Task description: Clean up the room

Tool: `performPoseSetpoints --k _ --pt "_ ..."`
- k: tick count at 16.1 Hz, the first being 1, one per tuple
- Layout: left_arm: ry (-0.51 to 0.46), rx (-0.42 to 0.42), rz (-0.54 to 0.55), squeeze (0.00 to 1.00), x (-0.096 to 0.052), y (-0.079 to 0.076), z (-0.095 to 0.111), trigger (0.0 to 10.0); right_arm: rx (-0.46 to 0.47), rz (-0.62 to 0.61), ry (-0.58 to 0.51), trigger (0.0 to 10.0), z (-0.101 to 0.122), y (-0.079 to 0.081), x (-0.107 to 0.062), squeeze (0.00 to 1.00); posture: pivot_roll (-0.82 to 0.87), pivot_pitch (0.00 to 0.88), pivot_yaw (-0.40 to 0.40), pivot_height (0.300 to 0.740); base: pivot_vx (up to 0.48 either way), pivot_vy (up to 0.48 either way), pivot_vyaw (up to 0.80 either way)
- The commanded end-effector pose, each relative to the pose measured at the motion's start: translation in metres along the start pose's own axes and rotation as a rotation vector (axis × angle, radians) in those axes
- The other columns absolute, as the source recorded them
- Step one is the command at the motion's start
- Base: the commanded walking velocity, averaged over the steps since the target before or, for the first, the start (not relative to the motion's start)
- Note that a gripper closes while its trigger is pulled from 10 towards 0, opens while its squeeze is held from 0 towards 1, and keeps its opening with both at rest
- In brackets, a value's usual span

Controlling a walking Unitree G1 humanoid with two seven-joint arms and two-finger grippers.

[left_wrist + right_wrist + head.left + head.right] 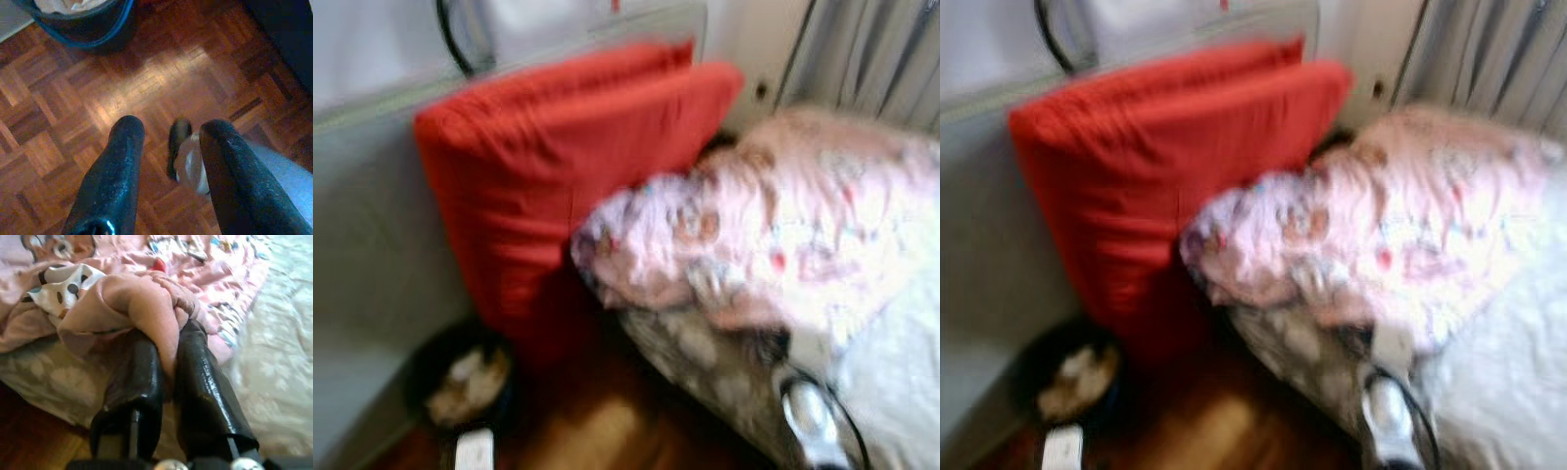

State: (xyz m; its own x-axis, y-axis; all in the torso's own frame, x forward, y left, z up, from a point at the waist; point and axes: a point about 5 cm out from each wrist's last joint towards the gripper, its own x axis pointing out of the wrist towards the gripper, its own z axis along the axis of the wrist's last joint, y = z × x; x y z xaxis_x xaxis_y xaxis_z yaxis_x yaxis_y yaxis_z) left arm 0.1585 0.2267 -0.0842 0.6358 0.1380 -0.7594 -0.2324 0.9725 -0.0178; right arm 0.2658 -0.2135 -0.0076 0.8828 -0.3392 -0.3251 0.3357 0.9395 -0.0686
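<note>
A fold of the pink blanket on the bed is pinched by the right claw; the left claw is held spread above the floor.

no text, label, brand, number or sign can be read anywhere in these blurred views

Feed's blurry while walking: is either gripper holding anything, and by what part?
Right gripper is shut on a bunched pink fold of the blanket at the bed's edge. Left gripper hangs open above the floor, holding nothing.
</note>
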Motion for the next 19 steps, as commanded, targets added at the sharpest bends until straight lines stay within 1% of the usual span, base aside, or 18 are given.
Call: performPoseSetpoints --k 1,3,4,5,6,11,12,13,15,16,19 --pt "0.007 0.027 0.004 0.00 0.000 0.003 0.001 10.0 0.007 0.015 -0.015 10.0 0.005 0.005 0.002 0.00 0.10 0.033 -0.016 0.740 0.000 0.000 0.00" --pt "0.011 0.028 0.003 0.00 0.000 0.003 0.000 10.0 0.006 0.019 -0.012 10.0 0.004 0.005 0.002 0.00 0.10 0.036 -0.017 0.740 0.000 0.000 0.00" --pt "0.012 0.029 0.002 0.00 0.000 0.003 -0.001 10.0 -0.001 0.007 -0.011 10.0 0.004 0.003 0.002 0.00 0.10 0.036 -0.017 0.740 0.000 0.000 0.00" --pt "0.014 0.030 0.001 0.00 0.000 0.003 -0.001 10.0 -0.011 -0.031 -0.007 10.0 0.003 -0.003 0.002 0.00 0.10 0.039 -0.018 0.740 0.000 0.000 0.00" --pt "0.015 0.030 0.001 0.00 0.000 0.003 -0.001 10.0 -0.013 -0.041 -0.004 10.0 0.003 -0.005 0.002 0.00 0.10 0.039 -0.018 0.740 0.000 0.000 0.00" --pt "0.019 0.035 -0.010 0.00 0.000 0.002 -0.001 10.0 -0.069 -0.093 0.083 10.0 -0.008 -0.013 0.001 0.00 0.10 0.042 -0.017 0.740 0.000 0.000 0.00" --pt "0.020 0.037 -0.011 0.00 0.000 0.003 -0.001 10.0 -0.072 -0.095 0.126 10.0 -0.013 -0.014 0.000 0.00 0.10 0.042 -0.017 0.740 0.000 0.000 0.00" --pt "0.021 0.038 -0.010 0.00 0.000 0.003 -0.001 10.0 -0.099 -0.092 0.191 10.0 -0.022 -0.015 -0.003 0.00 0.10 0.043 -0.018 0.740 0.000 0.000 0.00" --pt "0.020 0.037 -0.010 0.00 0.000 0.003 0.000 10.0 -0.116 -0.113 0.265 10.0 -0.034 -0.020 -0.008 0.00 0.11 0.044 -0.017 0.740 0.000 0.000 0.00" --pt "0.020 0.037 -0.010 0.00 0.000 0.003 0.000 10.0 -0.120 -0.120 0.280 10.0 -0.037 -0.021 -0.009 0.00 0.11 0.044 -0.017 0.740 0.000 0.000 0.00" --pt "0.020 0.036 -0.014 0.00 0.000 0.003 0.000 10.0 -0.152 -0.147 0.397 10.0 -0.053 -0.030 -0.018 0.00 0.10 0.045 -0.018 0.740 0.000 0.000 0.00"
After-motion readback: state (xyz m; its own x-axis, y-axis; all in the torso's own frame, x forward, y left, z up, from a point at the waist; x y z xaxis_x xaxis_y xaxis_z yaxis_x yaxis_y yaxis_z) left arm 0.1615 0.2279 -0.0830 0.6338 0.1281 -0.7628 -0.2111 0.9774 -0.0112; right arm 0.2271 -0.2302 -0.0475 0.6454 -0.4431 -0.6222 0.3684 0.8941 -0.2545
